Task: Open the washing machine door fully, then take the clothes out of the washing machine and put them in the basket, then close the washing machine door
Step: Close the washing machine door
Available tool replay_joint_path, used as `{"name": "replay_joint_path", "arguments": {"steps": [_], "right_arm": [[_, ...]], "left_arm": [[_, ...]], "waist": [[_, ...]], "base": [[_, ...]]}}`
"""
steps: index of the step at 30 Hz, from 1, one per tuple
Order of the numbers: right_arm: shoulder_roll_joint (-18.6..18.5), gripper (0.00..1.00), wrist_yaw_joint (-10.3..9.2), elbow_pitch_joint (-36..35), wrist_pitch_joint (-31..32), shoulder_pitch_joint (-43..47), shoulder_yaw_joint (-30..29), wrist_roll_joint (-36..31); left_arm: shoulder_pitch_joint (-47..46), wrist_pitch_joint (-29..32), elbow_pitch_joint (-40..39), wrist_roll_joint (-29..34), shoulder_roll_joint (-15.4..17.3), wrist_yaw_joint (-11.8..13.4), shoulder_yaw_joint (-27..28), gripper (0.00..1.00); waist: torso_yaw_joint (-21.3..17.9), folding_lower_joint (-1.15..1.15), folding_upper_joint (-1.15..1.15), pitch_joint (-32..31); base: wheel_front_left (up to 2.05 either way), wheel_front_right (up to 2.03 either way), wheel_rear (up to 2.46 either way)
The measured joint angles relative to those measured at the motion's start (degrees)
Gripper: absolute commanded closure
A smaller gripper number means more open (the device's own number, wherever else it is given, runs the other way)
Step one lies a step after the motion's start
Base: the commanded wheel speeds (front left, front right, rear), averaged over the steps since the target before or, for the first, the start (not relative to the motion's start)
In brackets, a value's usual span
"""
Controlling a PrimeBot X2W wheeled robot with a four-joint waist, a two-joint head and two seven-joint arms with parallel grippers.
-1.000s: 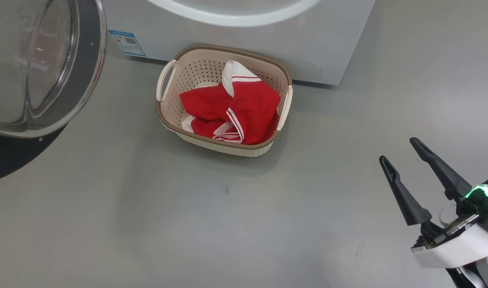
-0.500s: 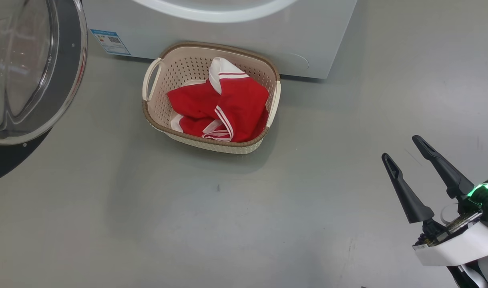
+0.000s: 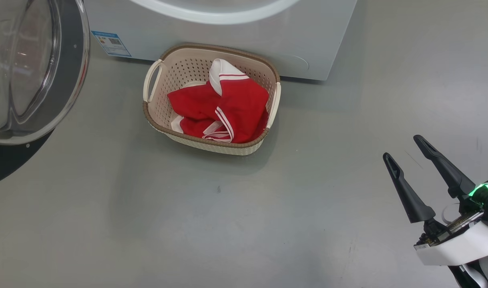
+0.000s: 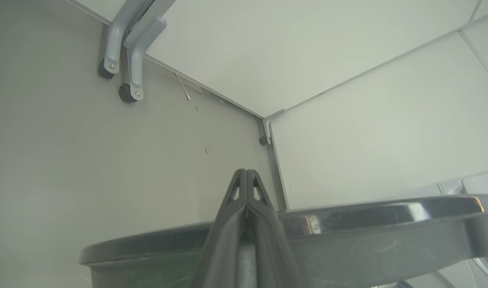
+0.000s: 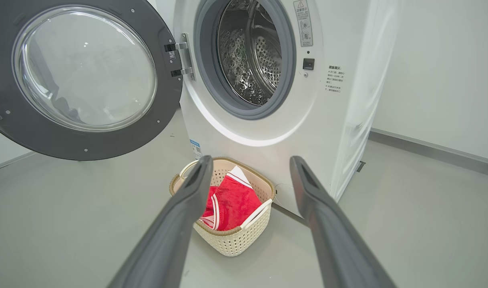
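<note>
Red-and-white clothes point(image 3: 227, 108) are lying in the basket point(image 3: 157, 116), sitting on the floor point(image 3: 227, 224) just in front of the washing machine point(image 3: 316, 36) in the head view. The washing machine door point(image 3: 71, 60) is hanging open at the machine's left, and the right hand point(image 3: 402, 147) is hovering well away from the machine, fingers spread and empty. In the left wrist view, the left hand point(image 4: 246, 173) is pressing its fingers together, with a grey curved rim point(image 4: 388, 212) crossing behind them. In the right wrist view, the door is standing wide beside the machine's porthole point(image 5: 246, 56).
</note>
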Motion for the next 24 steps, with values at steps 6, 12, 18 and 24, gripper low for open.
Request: {"name": "replay_joint_path", "arguments": {"steps": [6, 12, 18, 24], "right_arm": [[0.0, 0.0, 0.0, 0.0, 0.0, 0.0, 0.1, 0.0], [0.0, 0.0, 0.0, 0.1, 0.0, 0.0, 0.5, 0.0], [0.1, 0.0, 0.0, 0.2, 0.0, 0.0, 0.7, 0.0], [0.3, 0.0, 0.0, 0.2, 0.0, 0.0, 0.7, 0.0]], "left_arm": [[-0.2, 3.0, -0.3, 1.4, -0.2, 0.1, 0.1, 1.0], [-0.9, 6.1, -0.5, 2.4, -0.7, 0.1, 0.7, 1.0], [-0.9, 10.2, -0.7, 3.0, -0.7, 0.1, 0.7, 1.0], [-0.8, 14.1, -1.5, 3.0, -0.7, 0.5, 0.7, 1.0]], "waist": [[0.3, 0.0, 0.0, -0.3], [0.6, 0.0, 0.0, -0.9], [0.8, 0.0, 0.0, -1.6], [1.0, 0.0, 0.0, -1.8]], "base": [[0.0, 0.0, 0.0], [0.0, 0.0, 0.0], [0.0, 0.0, 0.0], [0.0, 0.0, 0.0]]}}
